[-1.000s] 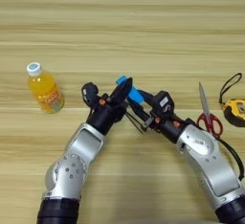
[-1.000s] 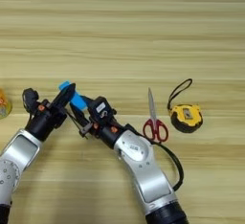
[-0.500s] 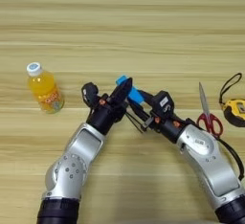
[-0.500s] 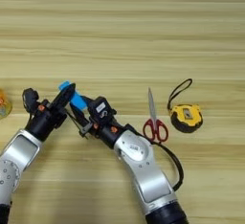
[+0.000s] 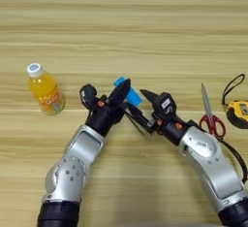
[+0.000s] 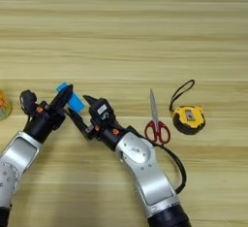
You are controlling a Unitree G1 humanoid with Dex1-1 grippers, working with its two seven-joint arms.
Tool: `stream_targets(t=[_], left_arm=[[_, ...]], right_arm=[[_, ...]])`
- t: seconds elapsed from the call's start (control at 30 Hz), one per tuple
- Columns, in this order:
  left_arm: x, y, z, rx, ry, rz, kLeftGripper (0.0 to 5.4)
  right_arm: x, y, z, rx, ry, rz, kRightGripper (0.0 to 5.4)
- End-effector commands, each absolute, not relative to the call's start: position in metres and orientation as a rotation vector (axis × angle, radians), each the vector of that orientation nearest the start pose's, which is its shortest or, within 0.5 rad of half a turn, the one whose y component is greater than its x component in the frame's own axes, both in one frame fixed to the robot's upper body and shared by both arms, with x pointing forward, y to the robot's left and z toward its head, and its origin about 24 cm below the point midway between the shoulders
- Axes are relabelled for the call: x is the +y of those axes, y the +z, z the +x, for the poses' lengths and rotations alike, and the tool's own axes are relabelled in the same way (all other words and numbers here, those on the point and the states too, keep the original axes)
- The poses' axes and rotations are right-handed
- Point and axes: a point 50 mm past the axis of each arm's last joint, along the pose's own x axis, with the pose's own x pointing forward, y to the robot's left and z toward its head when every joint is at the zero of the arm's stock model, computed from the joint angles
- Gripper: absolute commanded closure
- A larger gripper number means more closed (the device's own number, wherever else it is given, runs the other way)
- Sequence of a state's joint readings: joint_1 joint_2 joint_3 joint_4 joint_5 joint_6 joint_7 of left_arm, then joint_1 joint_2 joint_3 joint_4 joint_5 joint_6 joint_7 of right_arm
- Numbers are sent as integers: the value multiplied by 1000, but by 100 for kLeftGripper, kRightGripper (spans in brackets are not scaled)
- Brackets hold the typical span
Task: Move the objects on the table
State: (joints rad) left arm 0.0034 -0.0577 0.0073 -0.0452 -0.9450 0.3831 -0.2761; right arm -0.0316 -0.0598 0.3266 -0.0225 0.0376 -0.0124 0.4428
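Observation:
On the pale wooden table [image 5: 145, 27] my two grippers meet at the middle. The left gripper [image 5: 124, 91] is shut on the flat light-blue block [image 5: 134, 99], which sticks out tilted on both sides of its black finger. My right gripper [image 5: 136, 105] stands open right beside it, one finger above the block's right end and one below the left gripper's tip. The orange juice bottle [image 5: 43, 91] lies at the left. Red-handled scissors [image 5: 209, 116] and the yellow tape measure [image 5: 238, 112] lie at the right. No thin black sticks show.
The tape measure's black strap [image 6: 182, 91] loops toward the far side. A black cable [image 6: 178, 170] hangs along my right forearm. Bare planks stretch across the far half of the table.

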Motion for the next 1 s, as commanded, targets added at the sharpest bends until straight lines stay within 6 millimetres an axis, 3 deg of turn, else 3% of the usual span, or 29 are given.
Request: stream_targets(t=[0.03, 0.6, 1.0], left_arm=[[89, 45, 247, 155, -444, -1082, 469], [115, 38, 257, 131, -316, -902, 469], [129, 34, 261, 128, -258, -834, 469]], right_arm=[[-59, 51, 237, -42, 778, -28, 212], [-79, 56, 247, -71, 670, -63, 8], [-98, 55, 260, -78, 551, -124, 0]])
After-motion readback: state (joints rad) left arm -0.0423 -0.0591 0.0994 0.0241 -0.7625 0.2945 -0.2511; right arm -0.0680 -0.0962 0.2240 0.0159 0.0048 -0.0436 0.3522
